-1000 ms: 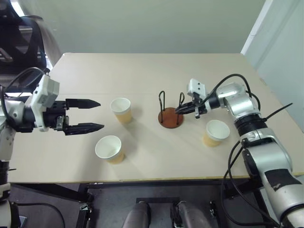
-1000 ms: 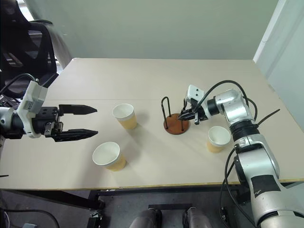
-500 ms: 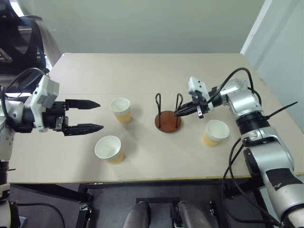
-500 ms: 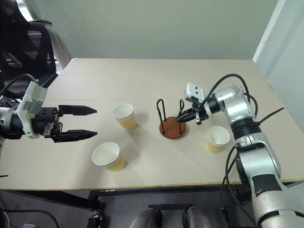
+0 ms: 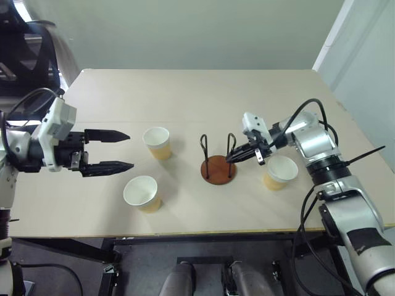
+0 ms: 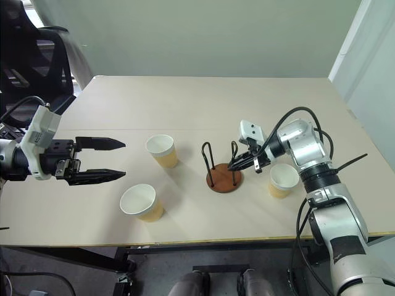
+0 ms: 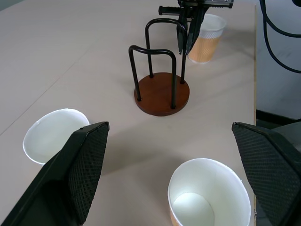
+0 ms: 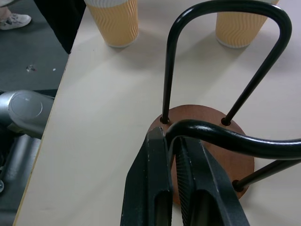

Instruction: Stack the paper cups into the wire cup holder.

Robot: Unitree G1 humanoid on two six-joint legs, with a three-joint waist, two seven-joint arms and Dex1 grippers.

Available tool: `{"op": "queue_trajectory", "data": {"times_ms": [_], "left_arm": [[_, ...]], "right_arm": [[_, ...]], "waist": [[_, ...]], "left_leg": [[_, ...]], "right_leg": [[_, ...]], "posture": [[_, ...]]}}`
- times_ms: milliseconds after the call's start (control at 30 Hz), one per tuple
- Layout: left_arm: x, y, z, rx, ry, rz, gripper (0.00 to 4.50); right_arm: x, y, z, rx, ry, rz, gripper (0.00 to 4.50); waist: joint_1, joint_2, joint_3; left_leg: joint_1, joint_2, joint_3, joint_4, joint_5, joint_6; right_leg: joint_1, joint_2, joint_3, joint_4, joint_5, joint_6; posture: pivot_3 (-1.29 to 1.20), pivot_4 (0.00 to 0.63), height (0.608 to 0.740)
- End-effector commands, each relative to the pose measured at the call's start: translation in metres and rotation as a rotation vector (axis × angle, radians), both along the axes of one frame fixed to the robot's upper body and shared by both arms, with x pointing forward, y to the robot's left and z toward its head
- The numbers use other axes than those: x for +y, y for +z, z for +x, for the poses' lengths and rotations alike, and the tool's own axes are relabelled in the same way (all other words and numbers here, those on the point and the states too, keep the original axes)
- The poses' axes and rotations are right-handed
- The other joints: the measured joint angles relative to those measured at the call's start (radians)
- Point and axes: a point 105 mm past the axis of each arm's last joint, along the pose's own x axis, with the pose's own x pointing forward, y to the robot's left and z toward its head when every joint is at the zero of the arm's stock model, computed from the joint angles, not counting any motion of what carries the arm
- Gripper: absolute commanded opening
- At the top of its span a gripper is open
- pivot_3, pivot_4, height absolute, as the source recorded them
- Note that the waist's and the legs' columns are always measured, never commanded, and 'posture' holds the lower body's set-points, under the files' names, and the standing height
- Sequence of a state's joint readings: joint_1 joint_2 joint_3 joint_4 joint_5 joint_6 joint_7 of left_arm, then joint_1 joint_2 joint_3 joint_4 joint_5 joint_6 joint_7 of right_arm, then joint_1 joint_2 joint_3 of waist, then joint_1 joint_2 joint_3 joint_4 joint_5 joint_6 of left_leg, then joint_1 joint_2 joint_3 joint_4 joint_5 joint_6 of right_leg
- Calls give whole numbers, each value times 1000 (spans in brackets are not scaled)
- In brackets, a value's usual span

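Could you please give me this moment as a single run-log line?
right tool: shut on wire cup holder loop | left tool: open, empty | paper cups: three on table, none stacked

Your right gripper [image 8: 175,141] pinches one black wire loop of the cup holder [image 5: 216,161], which stands upright on its round reddish-brown base. Three yellow-tan paper cups stand upright, white inside: one [image 5: 278,172] just behind those jaws, two [image 5: 157,142] [image 5: 142,193] near the open left gripper [image 5: 126,150].

Far half of the worktop [image 5: 185,92] is sitting wide open

Right hand [image 5: 231,158] is pinching the wire cup holder [image 5: 217,160], blocking its right side; cups [image 5: 157,142] crowding the left hand [image 5: 126,149].
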State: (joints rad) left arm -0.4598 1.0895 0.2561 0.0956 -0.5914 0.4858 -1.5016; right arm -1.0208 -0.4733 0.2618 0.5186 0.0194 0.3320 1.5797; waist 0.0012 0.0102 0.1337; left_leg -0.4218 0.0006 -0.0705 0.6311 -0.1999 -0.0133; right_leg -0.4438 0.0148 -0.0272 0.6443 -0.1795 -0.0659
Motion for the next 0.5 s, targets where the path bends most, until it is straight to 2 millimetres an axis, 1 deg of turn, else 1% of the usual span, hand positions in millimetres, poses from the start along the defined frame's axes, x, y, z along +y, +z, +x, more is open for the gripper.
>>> {"op": "queue_trajectory", "data": {"times_ms": [33, 200, 500], "left_arm": [[0, 10, -3, -31, -12, 26, 4500], [-3, 10, -4, -23, -20, 22, 4500], [-3, 10, -4, -21, -20, 23, 4500]], "right_arm": [[7, 12, -3, -41, 36, 23, 66], [10, 12, -4, -40, 52, 27, 66], [9, 10, 1, -58, 55, 1, 66]], "waist": [[0, 0, 0], [0, 0, 0], [0, 0, 0]], "left_leg": [[0, 0, 0, 0, 0, 0], [0, 0, 0, 0, 0, 0], [0, 0, 0, 0, 0, 1]], "right_leg": [[0, 0, 0, 0, 0, 0], [0, 0, 0, 0, 0, 0], [0, 0, 0, 0, 0, 0]], "posture": [[0, 150, 740], [0, 150, 740], [0, 150, 740]]}}
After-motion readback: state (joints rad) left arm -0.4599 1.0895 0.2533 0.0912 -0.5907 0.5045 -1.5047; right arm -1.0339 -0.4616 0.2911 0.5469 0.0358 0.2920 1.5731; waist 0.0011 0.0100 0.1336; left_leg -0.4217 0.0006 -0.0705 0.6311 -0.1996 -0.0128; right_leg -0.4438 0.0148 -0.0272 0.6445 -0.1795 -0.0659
